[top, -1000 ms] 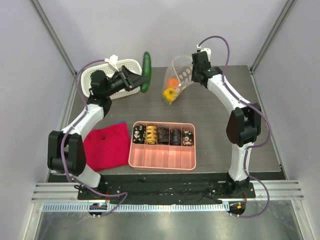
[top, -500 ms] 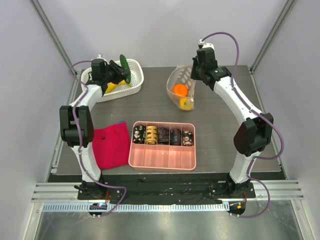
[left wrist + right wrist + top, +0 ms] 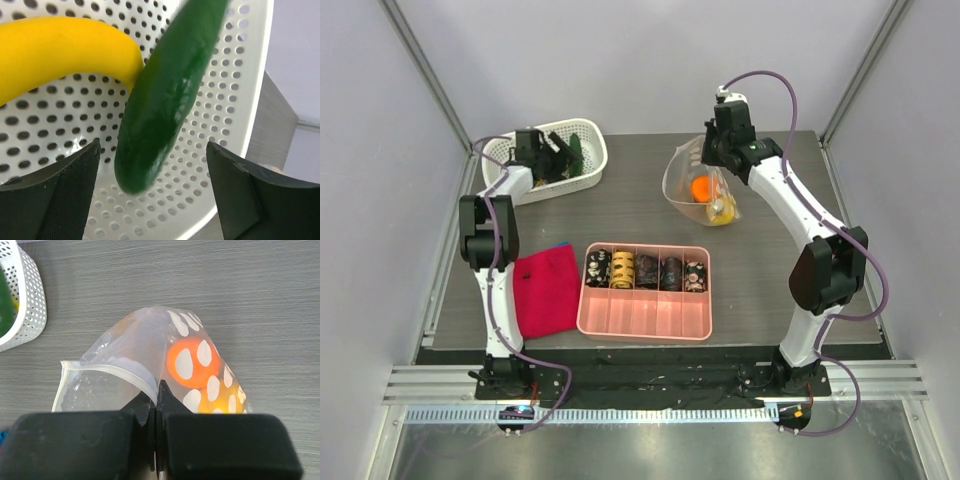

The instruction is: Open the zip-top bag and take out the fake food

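Grey wood-grain counter (image 3: 620, 215) under pale walls, and straight to the containers. At the back left sits the white basket (image 3: 500, 146), and the wrist camera shows the yellow banana (image 3: 60, 45) lying on its perforated floor with the green piece (image 3: 167, 105) slanted across it, touching the banana's end, its upper end blurred. Near the front, the pink tray (image 3: 645, 332) carries a row of dark cylinders (image 3: 645, 270) in its back compartments, with a red cloth (image 3: 545, 290) flat just beside it.

Over to the right: the zip-top bag (image 3: 120, 365) hangs with its mouth gaping, an orange piece (image 3: 190, 357) and a yellower one (image 3: 220, 401) bunched in its low end.

Left fingers (image 3: 55, 200) are spread wide inside the basket, one on either side of the green piece's lower tip and clear of it, gripping nothing. Right fingers (image 3: 156, 410) are pressed together on the bag's rim, plastic pinched between them.

A second ago the green piece was held aloft beyond the basket's right side; half a second ago it was over the basket, still gripped. Now it's down and let go. The bag has drifted rightward meanwhile.
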